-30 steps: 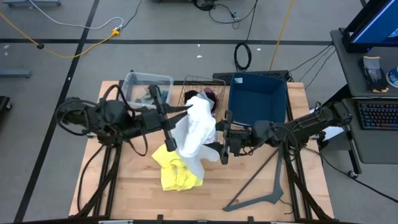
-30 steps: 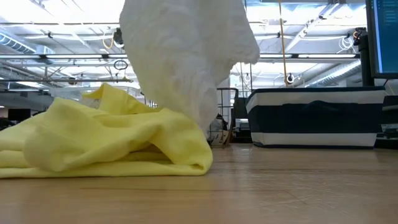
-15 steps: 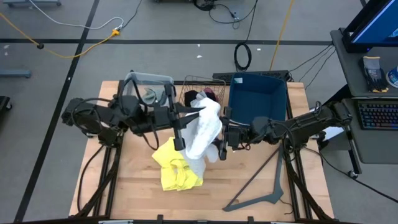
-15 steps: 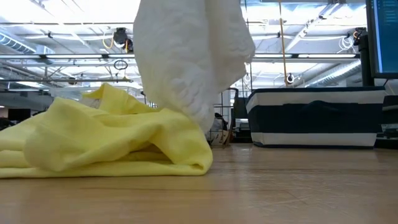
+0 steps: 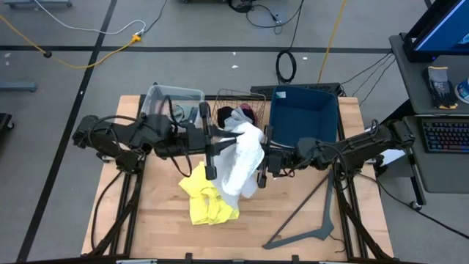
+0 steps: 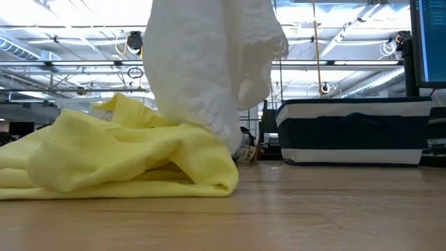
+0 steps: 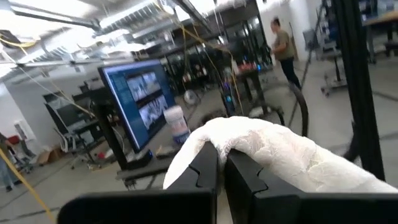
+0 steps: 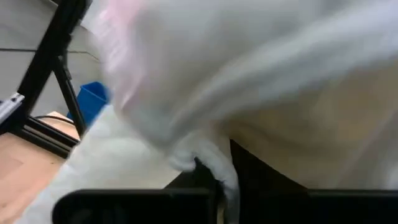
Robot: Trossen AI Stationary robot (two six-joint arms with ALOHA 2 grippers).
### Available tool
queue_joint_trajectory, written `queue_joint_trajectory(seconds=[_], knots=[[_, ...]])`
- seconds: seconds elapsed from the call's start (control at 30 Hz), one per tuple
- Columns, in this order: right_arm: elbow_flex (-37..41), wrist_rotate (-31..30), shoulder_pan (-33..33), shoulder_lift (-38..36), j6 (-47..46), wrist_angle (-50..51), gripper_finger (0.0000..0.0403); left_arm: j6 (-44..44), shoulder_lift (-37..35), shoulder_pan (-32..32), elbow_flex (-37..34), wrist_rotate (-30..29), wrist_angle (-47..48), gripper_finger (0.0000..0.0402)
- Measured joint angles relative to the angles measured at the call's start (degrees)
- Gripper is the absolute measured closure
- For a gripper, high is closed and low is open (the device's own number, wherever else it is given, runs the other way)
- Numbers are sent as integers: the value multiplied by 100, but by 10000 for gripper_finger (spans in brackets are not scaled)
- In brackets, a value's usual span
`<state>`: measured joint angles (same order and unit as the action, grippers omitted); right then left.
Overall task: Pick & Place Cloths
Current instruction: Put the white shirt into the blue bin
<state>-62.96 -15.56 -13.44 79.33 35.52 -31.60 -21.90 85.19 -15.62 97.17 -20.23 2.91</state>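
Looking down from the high camera, I see the white cloth (image 5: 243,158) lifted above the middle of the table (image 5: 293,220), strung between both arms. My left gripper (image 5: 220,136) is clenched on the cloth's upper edge; the left wrist camera shows its fingers (image 7: 208,167) pinched together with the fabric draped over them. My right gripper (image 5: 261,163) is clamped on the cloth's other side, and white fabric fills the right wrist camera. From the low camera, the cloth's lower end hangs down onto the yellow cloth (image 6: 118,157), which lies crumpled on the table. Behind sit a clear bin (image 5: 173,100), a wire basket (image 5: 233,103) and a blue bin (image 5: 304,114). A grey V-shaped bar (image 5: 315,220) lies near the table's front right.
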Motion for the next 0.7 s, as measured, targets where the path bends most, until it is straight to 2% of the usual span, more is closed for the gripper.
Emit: queue_joint_trajectory(seconds=[0.37,0.7], knots=[[2,-1334,-15,-15,781,-361,400,446,-2,-98,0,-85,2036,340],[2,-2299,-12,-296,2493,-1433,402,1998,-2,-142,0,-80,4407,326]])
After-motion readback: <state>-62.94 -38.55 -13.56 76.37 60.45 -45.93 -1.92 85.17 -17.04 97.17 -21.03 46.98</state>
